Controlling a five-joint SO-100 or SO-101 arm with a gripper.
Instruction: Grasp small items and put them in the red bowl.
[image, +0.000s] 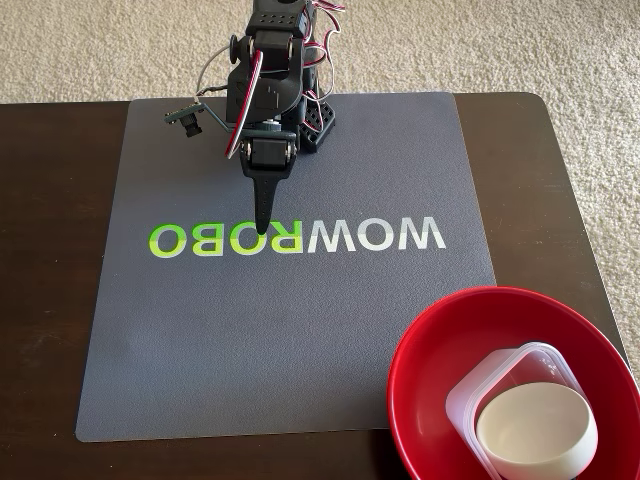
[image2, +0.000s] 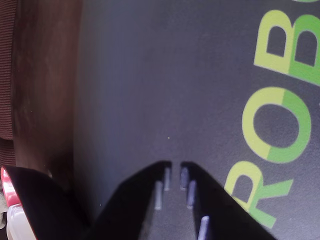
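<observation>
The large glossy red bowl (image: 440, 335) sits at the front right corner of the mat in the fixed view. Inside it lies a clear square plastic tub (image: 462, 402), with a small white round bowl (image: 535, 428) resting in the tub. My gripper (image: 262, 228) hangs point-down over the "ROBO" lettering, well to the left of and behind the red bowl. In the wrist view the gripper (image2: 174, 166) has its dark jaws drawn together with only a thin slit between them and nothing held. No clip or bow-tie piece shows on the mat.
A grey mat (image: 300, 340) with WOWROBO lettering covers most of the dark wooden table (image: 50, 300). The arm's base (image: 300, 120) stands at the mat's far edge. Beige carpet lies beyond the table.
</observation>
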